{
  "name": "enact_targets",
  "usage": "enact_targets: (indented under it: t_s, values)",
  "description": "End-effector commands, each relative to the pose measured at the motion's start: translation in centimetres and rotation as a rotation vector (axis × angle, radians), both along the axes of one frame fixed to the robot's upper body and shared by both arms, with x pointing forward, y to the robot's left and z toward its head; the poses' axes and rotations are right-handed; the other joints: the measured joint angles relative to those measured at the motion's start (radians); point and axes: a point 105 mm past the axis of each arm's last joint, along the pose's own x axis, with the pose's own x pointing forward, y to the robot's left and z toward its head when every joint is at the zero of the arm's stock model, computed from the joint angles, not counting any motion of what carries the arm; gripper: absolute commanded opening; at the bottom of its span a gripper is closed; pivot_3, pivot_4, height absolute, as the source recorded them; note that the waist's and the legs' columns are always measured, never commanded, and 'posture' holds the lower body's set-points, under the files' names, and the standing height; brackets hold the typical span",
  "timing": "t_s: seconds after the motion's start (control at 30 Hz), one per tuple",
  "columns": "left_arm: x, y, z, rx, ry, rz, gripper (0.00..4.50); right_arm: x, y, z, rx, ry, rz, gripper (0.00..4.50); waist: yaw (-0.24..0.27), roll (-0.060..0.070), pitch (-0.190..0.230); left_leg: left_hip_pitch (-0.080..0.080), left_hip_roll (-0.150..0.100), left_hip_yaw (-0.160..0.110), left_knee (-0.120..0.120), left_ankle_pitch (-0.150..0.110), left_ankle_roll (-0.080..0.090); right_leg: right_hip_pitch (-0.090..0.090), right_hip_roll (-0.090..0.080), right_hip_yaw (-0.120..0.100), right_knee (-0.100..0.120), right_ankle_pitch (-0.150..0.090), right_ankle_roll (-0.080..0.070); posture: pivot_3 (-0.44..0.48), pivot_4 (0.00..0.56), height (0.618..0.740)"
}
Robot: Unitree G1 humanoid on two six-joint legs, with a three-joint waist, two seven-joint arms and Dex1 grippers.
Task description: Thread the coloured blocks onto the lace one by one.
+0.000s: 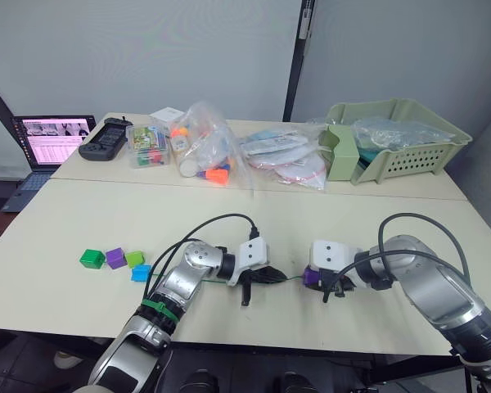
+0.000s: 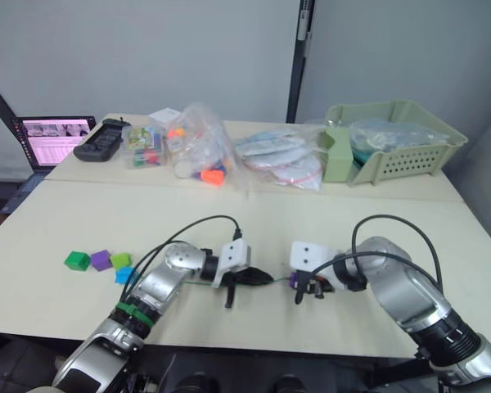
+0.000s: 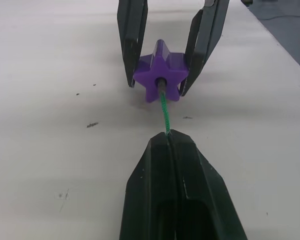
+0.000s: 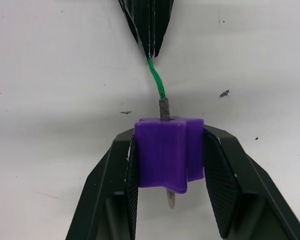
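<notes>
Right pincer (image 4: 168, 150) pinching purple block (image 4: 168, 155); left pincer (image 3: 171, 137) pinching lace (image 3: 164, 107), tip through block.

Both arms are silver-grey metal with black joints and white wrist housings. Thick black cables loop over each forearm. A green band, perhaps a cable tie, circles the left arm (image 1: 157, 309).

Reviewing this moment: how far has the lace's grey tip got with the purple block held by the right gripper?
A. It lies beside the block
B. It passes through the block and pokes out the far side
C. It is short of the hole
B: in the right wrist view the grey tip sticks out beyond the purple block clamped in the right gripper, with the lace entering the near side from the left gripper.
</notes>
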Motion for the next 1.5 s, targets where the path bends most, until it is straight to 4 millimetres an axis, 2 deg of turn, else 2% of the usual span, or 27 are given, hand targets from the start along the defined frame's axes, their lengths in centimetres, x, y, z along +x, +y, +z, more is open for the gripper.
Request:
enact_targets:
  t_s: [0.03, 0.23, 0.4, 0.63, 0.8, 0.83, 1.03, 1.13, 1.37, 1.43, 1.5]
  values:
    - [-0.1, -1.3, 1.1, -0.032, -0.031, -0.03, 0.0, -0.2, 0.6, 0.7, 0.015, -0.027, 0.026, 1.3, 0.0, 0.0, 0.0, 0.0, 0.0, 0.0, 0.0, 0.0, 0.0, 0.0, 0.0, 0.0, 0.0, 0.0, 0.0, 0.0, 0.15, 0.732]
    - [-0.2, -2.6, 1.5, -0.055, -0.033, -0.045, 0.0, -0.4, 0.8, 0.6, 0.018, -0.021, 0.029, 1.3, 0.0, 0.0, 0.0, 0.0, 0.0, 0.0, 0.0, 0.0, 0.0, 0.0, 0.0, 0.0, 0.0, 0.0, 0.0, 0.0, 0.15, 0.732]
    - [0.6, -1.8, 2.2, -0.079, -0.038, -0.001, 0.0, -0.4, 0.7, 0.6, 0.017, -0.021, 0.024, 1.3, 0.0, 0.0, 0.0, 0.0, 0.0, 0.0, 0.0, 0.0, 0.0, 0.0, 0.0, 0.0, 0.0, 0.0, 0.0, 0.0, 0.15, 0.732]
    - [0.6, 0.8, 2.6, -0.061, -0.019, 0.012, 2.14, -0.5, 0.7, 0.5, 0.014, -0.015, 0.025, 1.3, -0.004, 0.0, 0.0, 0.0, 0.0, 0.0, 0.0, 0.0, 0.0, 0.0, 0.0, 0.0, 0.001, 0.0, 0.0, 0.0, 0.15, 0.732]
    - [0.0, 1.6, 1.9, -0.01, -0.027, -0.001, 3.79, -0.5, 0.8, 0.4, 0.015, -0.012, 0.03, 1.3, -0.001, 0.0, 0.0, 0.0, 0.0, 0.0, 0.0, 0.0, 0.0, 0.0, 0.0, 0.0, 0.0, 0.0, 0.0, 0.0, 0.15, 0.732]
    - [-0.1, 1.7, 1.7, 0.001, -0.029, -0.004, 3.83, -0.5, 0.8, 0.4, 0.015, -0.012, 0.03, 1.3, -0.001, 0.0, 0.0, 0.0, 0.0, 0.0, 0.0, 0.0, 0.0, 0.0, 0.0, 0.0, 0.0, 0.0, 0.0, 0.0, 0.15, 0.732]
    - [0.2, 1.2, 0.7, 0.036, -0.027, 0.028, 3.83, -0.4, 1.0, 0.4, 0.013, -0.011, 0.038, 1.3, 0.0, 0.0, 0.0, 0.0, 0.0, 0.0, 0.0, 0.0, 0.0, 0.0, 0.0, 0.0, 0.0, 0.0, 0.0, 0.0, 0.15, 0.732]
    - [0.2, 1.1, 0.6, 0.039, -0.02, 0.023, 2.98, -0.4, 1.0, 0.4, 0.013, -0.01, 0.039, 1.3, 0.0, 0.0, 0.0, 0.0, 0.0, 0.0, 0.0, 0.0, 0.0, 0.0, 0.0, 0.0, 0.001, 0.0, 0.0, 0.0, 0.15, 0.732]
    - [-0.1, 0.9, 0.5, 0.041, -0.009, 0.007, 0.57, -0.4, 1.2, 0.5, 0.019, -0.013, 0.039, 1.3, 0.0, 0.0, 0.0, 0.0, 0.0, 0.0, 0.0, 0.0, 0.0, 0.0, 0.0, 0.0, 0.001, 0.0, 0.0, 0.0, 0.15, 0.732]
    - [-0.1, 0.8, 0.5, 0.041, -0.009, 0.005, 0.02, -0.3, 1.2, 0.6, 0.021, -0.015, 0.039, 1.3, 0.0, 0.0, 0.0, 0.0, 0.0, 0.0, 0.0, 0.0, 0.0, 0.0, 0.0, 0.0, 0.001, 0.0, 0.0, 0.0, 0.15, 0.732]
    - [-0.1, 0.7, 0.5, 0.038, -0.009, 0.002, 0.0, -0.3, 1.2, 0.8, 0.023, -0.017, 0.039, 1.3, 0.0, 0.0, 0.0, 0.0, 0.0, 0.0, 0.0, 0.0, 0.0, 0.0, 0.0, 0.0, 0.001, 0.0, 0.0, 0.0, 0.15, 0.732]
